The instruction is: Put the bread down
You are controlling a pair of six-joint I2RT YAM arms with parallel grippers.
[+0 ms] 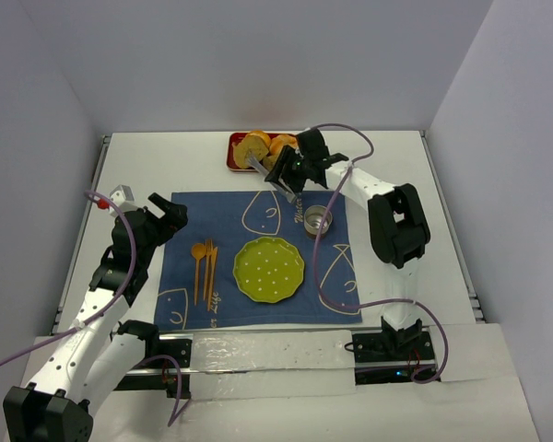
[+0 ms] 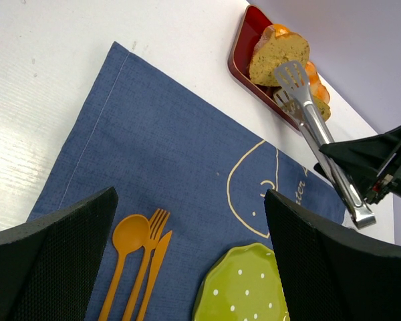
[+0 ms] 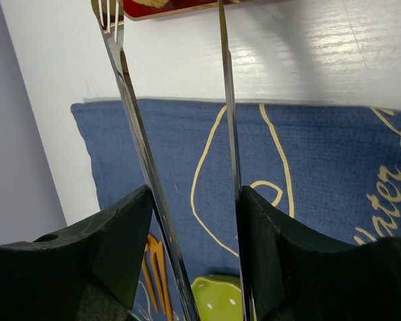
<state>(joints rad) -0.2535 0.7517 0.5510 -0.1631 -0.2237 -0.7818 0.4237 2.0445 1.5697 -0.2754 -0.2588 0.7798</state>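
A tan bread slice (image 2: 279, 53) with dark crust leans in the red tray (image 2: 244, 47) at the back of the table; it also shows in the top view (image 1: 255, 145). A second slice (image 2: 323, 108) lies partly hidden behind the tongs. My right gripper (image 1: 286, 173) (image 3: 194, 200) holds metal tongs (image 2: 314, 127) (image 3: 130, 107). The tong arms are spread, with their tips at the larger slice in the tray. My left gripper (image 1: 170, 214) (image 2: 190, 200) is open and empty above the left part of the blue mat (image 1: 258, 221).
A green dotted plate (image 1: 268, 269) (image 2: 244, 287) sits in the middle of the mat. Orange cutlery (image 1: 203, 267) (image 2: 137, 261) lies to its left. A small metal cup (image 1: 317, 221) stands at the plate's back right. An orange bun (image 1: 282, 144) is also in the tray.
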